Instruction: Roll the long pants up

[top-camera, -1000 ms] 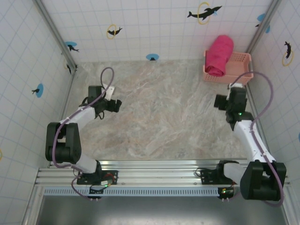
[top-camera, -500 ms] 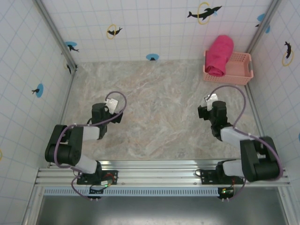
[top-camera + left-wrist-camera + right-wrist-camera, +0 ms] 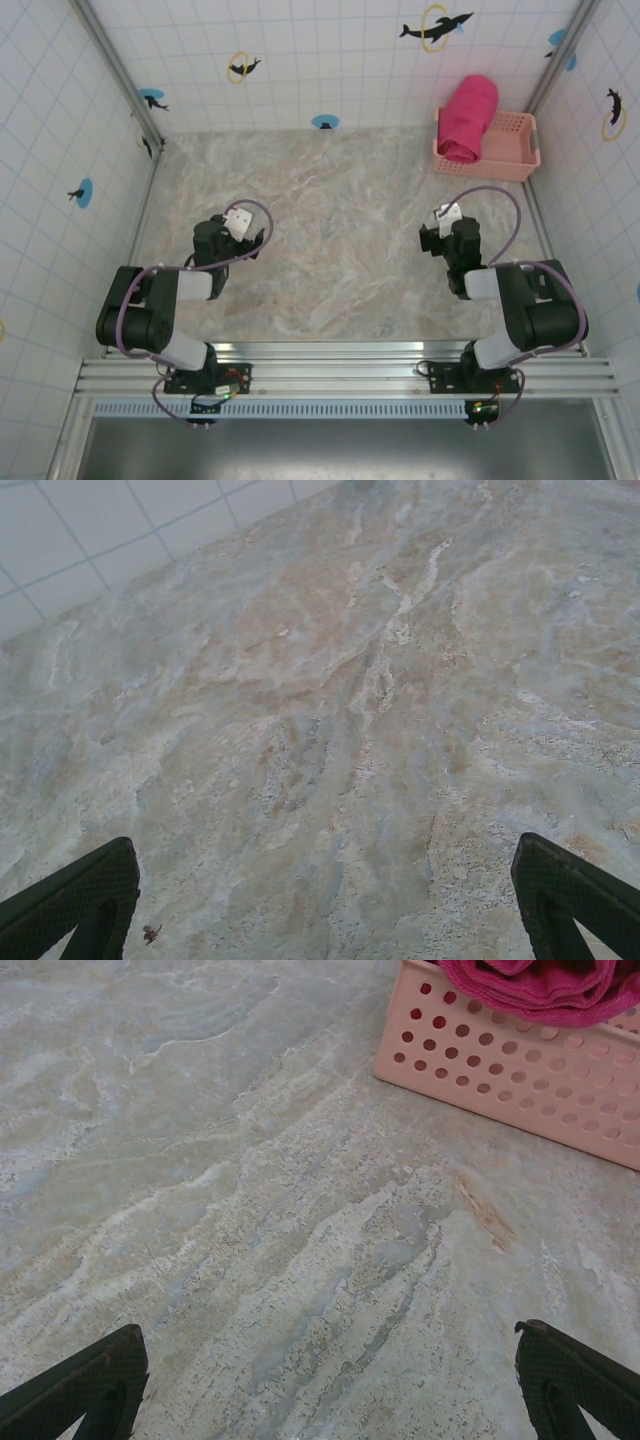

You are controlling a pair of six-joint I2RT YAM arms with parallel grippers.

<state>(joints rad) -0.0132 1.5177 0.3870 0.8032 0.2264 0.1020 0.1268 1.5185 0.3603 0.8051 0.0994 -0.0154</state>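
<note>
This looks like a robotics lab test cell rather than a home, though little beyond the enclosure can be seen. A marble-patterned table [image 3: 340,220] is boxed in on three sides by white grid-tiled walls [image 3: 330,70] bearing dolphin stickers [image 3: 436,27]. At the table's near edge, an aluminium rail [image 3: 340,355] carries a cabled left arm [image 3: 150,300] and right arm [image 3: 525,305]. In the table's far right corner, a pink basket [image 3: 512,150] holds the long pants [image 3: 468,115], rolled, like a staged prop.

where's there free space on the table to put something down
The table is bare between the left gripper and right gripper and on to the back wall. Crowded only at the far right corner: the basket holding the long pants.
</note>
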